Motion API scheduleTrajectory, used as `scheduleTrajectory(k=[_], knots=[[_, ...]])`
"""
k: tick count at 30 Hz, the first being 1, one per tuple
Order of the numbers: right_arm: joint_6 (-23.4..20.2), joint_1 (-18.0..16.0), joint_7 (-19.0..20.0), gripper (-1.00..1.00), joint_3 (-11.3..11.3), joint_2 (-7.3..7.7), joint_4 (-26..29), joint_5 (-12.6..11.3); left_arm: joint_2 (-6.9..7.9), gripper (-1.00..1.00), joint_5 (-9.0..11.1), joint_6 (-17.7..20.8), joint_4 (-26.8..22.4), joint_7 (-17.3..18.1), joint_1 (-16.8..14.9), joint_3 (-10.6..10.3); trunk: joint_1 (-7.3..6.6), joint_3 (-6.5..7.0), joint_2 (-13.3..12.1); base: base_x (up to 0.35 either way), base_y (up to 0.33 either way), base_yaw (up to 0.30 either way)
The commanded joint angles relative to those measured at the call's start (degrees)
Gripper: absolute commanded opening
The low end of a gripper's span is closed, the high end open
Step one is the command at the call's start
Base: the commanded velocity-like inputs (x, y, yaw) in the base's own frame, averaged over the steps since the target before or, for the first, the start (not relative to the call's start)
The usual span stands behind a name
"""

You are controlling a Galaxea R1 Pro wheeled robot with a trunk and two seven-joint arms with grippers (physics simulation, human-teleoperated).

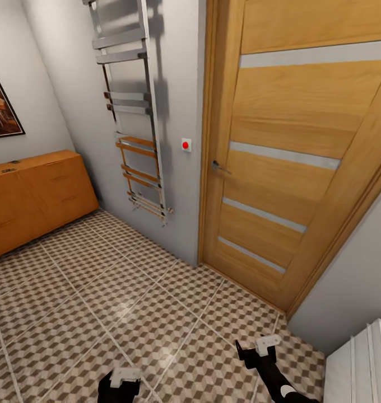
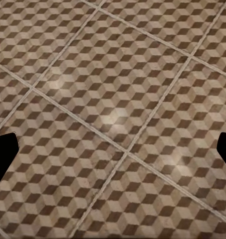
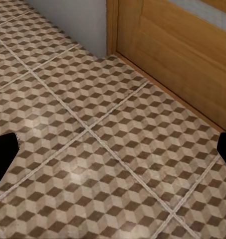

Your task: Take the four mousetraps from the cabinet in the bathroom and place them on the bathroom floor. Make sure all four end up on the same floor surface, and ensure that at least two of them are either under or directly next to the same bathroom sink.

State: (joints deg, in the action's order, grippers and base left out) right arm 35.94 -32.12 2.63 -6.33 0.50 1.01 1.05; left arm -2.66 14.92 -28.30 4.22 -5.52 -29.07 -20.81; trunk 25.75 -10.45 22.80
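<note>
The orange-brown cabinet [image 1: 36, 196] stands against the left wall, across the room from me. A small dark item [image 1: 9, 169] lies on its top, too small to tell whether it is a mousetrap. The cube-patterned bathroom floor [image 1: 117, 291] spreads between it and me. My left gripper [image 1: 122, 385] hangs low at the near edge, over bare tiles [image 2: 117, 114], its black fingertips [image 2: 4, 154] wide apart and empty. My right gripper [image 1: 256, 350] is open too, above tiles [image 3: 93, 149] close to the door. The sink is out of view.
A pale wooden door [image 1: 291, 157] with a lever handle [image 1: 217, 166] is shut ahead on the right. A chrome towel rail [image 1: 131, 106] hangs on the grey wall beside it. A white fixture [image 1: 364, 364] stands at the near right corner.
</note>
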Motion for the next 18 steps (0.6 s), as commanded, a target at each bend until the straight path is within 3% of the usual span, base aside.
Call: scheduleTrajectory(k=[1, 18], knots=[[0.2, 0.0, 0.0, 1.0, -0.2, 0.03, 0.0, 0.1, -0.06, 1.0, 0.3, -0.4, 0.3, -0.2, -0.1, -0.5, 0.03, -0.18, 0.1, 0.0, 0.0, 0.185], [0.2, 0.0, 0.0, 1.0, -0.2, 0.01, 0.0, 0.1, -0.06, 1.0, 0.3, -0.4, 0.3, -0.2, -0.1, -0.5, 0.03, -1.28, 0.1, 0.0, 0.0, 0.185]])
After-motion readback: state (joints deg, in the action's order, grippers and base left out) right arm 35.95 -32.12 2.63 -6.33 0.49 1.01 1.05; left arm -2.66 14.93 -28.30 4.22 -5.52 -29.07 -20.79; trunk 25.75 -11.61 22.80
